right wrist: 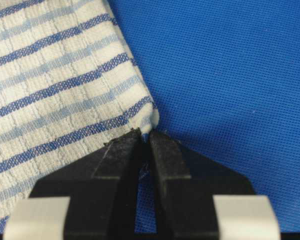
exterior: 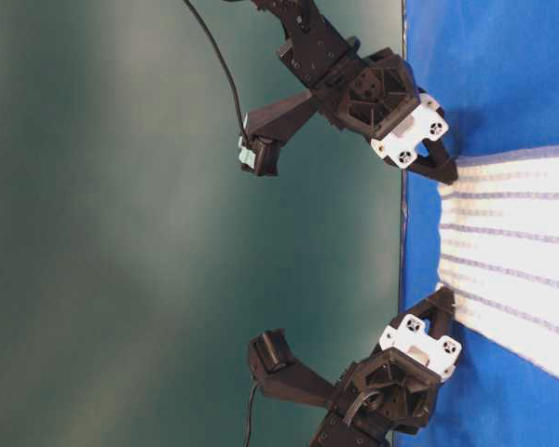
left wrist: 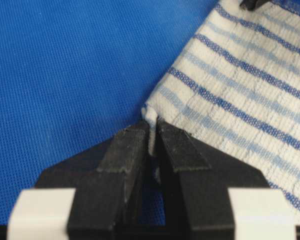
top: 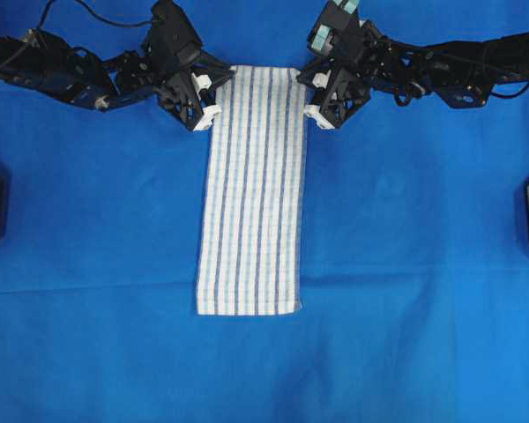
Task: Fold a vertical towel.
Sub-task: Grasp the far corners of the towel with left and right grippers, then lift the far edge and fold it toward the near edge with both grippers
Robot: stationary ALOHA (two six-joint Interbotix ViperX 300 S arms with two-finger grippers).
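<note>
Your left gripper [left wrist: 152,145] and right gripper [right wrist: 145,142] are each pinching a towel [top: 251,189] corner at 12 o'clock. The towel is lying flat on the blue cloth [top: 423,264], so you are only starting; the whole fold remains.

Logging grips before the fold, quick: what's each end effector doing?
Left end effector: closed on the towel corner.
Right end effector: closed on the towel's other top corner.

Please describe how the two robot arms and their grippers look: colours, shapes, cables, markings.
Both arms are black, built of ribbed, angular segments. The left gripper and the right gripper have black wedge-shaped jaws lined with dark pads, mounted on white brackets with screw holes. Thin black cables run along the arms. Each wrist carries a black camera block; the right one shows a pale teal face.
</note>
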